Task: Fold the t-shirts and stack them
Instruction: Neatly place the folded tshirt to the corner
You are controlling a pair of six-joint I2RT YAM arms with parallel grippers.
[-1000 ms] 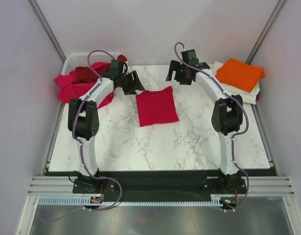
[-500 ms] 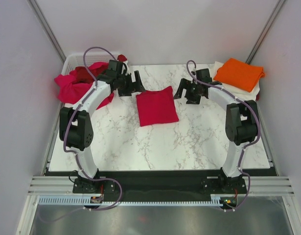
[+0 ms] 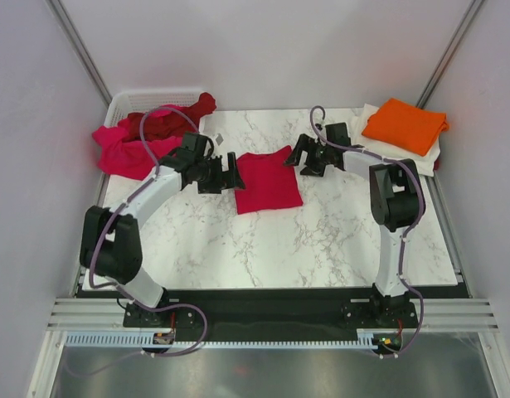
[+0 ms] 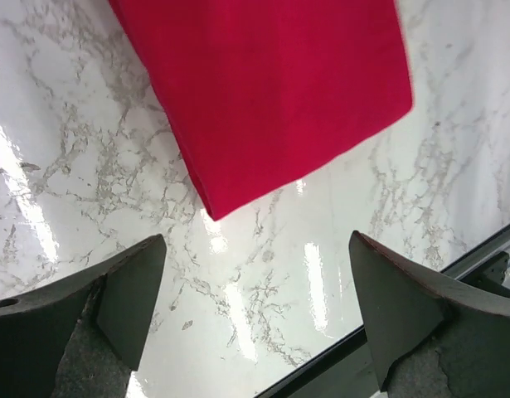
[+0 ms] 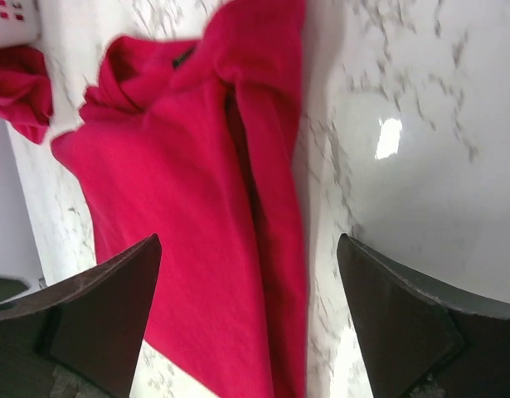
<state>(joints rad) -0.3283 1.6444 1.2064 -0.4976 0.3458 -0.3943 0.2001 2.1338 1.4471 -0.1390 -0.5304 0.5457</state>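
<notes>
A folded crimson red t-shirt (image 3: 267,181) lies flat in the middle of the marble table (image 3: 321,232). My left gripper (image 3: 230,175) is open at its left edge. In the left wrist view the shirt (image 4: 271,91) lies just beyond the open left gripper (image 4: 256,242), with bare marble between the fingers. My right gripper (image 3: 297,156) is open at the shirt's far right corner. The right wrist view shows the shirt (image 5: 188,207) spread below the open right gripper (image 5: 248,242). A folded orange t-shirt (image 3: 404,124) rests on a cream-white one (image 3: 430,152) at the back right.
A white plastic basket (image 3: 120,105) stands at the back left, with a magenta-pink t-shirt (image 3: 122,151) and a dark maroon one (image 3: 173,116) spilling over it. Grey walls close in on both sides. The table's black front edge (image 4: 379,348) shows near the left fingers.
Both arms have come in from the back of the table toward the folded red shirt, the left gripper to its left edge and the right gripper to its far right corner.
</notes>
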